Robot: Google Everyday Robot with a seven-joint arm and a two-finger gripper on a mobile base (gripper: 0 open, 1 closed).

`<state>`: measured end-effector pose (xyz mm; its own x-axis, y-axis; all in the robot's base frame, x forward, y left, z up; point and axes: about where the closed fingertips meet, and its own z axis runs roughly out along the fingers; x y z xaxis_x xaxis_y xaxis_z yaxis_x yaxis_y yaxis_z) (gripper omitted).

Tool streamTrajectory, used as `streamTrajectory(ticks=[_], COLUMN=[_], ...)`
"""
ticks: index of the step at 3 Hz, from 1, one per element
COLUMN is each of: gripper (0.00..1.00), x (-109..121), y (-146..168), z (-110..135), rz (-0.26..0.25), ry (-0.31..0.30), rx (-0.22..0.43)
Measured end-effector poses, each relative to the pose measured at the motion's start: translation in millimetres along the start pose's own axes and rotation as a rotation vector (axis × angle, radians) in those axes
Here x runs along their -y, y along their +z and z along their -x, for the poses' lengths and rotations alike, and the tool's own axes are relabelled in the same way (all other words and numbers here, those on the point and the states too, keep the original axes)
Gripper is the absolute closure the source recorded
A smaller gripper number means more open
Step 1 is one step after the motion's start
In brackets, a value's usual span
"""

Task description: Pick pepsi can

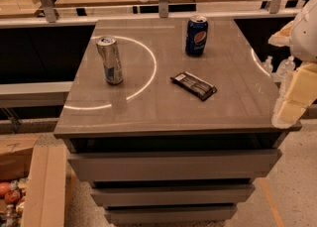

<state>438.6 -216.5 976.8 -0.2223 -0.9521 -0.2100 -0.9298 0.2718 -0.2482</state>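
Camera view, nearest first: finding the gripper [291, 108] hanging beside the table's [148, 117] right front corner, partly cut off by the frame, jaws fully open. Reaching past the flat black packet [193, 85] lying mid-table, steering well apart from the slim silver can [110, 60] at left. Aiming for the pepsi can [196, 35], standing upright near the far edge, right of centre; probably best approaching level at mid-height, squaring up before closing, avoiding tipping it.
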Motion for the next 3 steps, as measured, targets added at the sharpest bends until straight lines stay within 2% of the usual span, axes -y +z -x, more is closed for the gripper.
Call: streamTrajectory(ticks=[1,2,3], gripper=[0.0,0.0,0.0], x=[0.9,22.3,57.7], y=[-0.5,7.6,31.1], z=[0.4,-1.1,-10.3], rz=[-0.004,-0.035,-0.086], ry=[0.004,0.058,0.175], rx=[0.006,0.105,0.269])
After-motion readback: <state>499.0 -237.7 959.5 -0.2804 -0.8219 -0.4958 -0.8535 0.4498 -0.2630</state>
